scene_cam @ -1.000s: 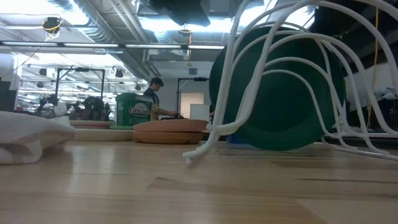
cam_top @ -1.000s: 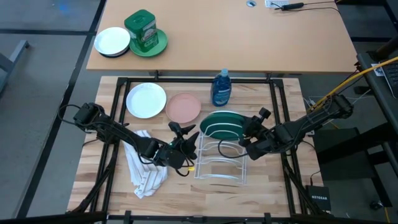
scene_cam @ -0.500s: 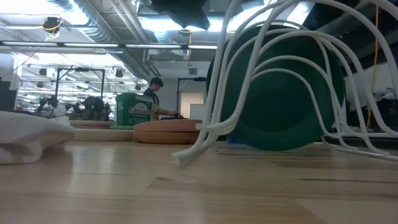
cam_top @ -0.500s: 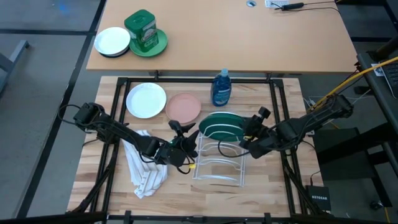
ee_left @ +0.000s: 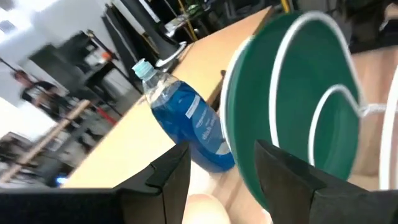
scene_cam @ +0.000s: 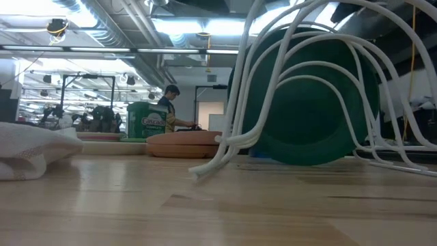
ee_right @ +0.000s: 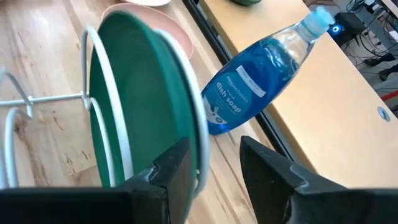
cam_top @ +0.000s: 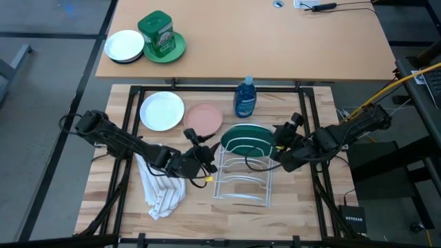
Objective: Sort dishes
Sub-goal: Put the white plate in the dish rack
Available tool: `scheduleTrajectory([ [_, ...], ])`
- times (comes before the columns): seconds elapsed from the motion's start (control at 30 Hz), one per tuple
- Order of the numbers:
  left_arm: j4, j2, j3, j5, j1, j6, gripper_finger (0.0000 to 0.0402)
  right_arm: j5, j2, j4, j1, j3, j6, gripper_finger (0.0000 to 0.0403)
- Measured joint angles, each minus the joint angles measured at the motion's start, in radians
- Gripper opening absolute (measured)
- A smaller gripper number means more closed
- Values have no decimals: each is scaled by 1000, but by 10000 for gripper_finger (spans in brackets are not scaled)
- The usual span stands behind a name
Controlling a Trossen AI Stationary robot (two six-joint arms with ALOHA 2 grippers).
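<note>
The dark green plate [cam_top: 244,136] stands on edge in the far slot of the white wire rack [cam_top: 242,180]; it also shows in the low view [scene_cam: 307,102]. The white plate [cam_top: 162,110] and the salmon pink plate [cam_top: 203,118] lie flat on the table, to the rack's far left. My left gripper [cam_top: 200,143] [ee_left: 227,171] is open and hovers between the pink plate and the rack. My right gripper [cam_top: 278,142] [ee_right: 214,168] is open at the green plate's right rim. My right gripper comes level from the table's right, its open fingers [ee_right: 171,171] beside the green plate's right rim [ee_right: 198,152]. I cannot tell whether a finger touches the rim. The plate stands upright in the rack.
A blue dish soap bottle [cam_top: 244,97] stands just beyond the rack. A white towel [cam_top: 160,184] lies crumpled left of the rack. On the far table sit a small white dish [cam_top: 124,45] and a green plate bearing a green tin [cam_top: 160,36]. A person shows far off [scene_cam: 169,102].
My left gripper has risen a little. My right gripper has moved slightly toward the far edge beside the green plate. The rack with the green plate has slid a little to the left.
</note>
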State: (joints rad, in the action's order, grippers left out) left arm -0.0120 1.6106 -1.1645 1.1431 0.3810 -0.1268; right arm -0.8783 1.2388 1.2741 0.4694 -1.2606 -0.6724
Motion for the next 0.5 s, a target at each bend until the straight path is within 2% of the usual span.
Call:
scheduleTrajectory([
  [0.13, -193, -87, 0, -116, -34, 213, 166, 7, 0, 53, 1, -63, 0, 143],
  [0.3, -575, -184, 0, -347, -123, 522, 166, -1, 0, 100, 1, -134, 0, 143],
  [0.5, -954, -207, 0, -470, -231, 681, 166, -88, -1, 122, 1, -190, 1, 143],
])
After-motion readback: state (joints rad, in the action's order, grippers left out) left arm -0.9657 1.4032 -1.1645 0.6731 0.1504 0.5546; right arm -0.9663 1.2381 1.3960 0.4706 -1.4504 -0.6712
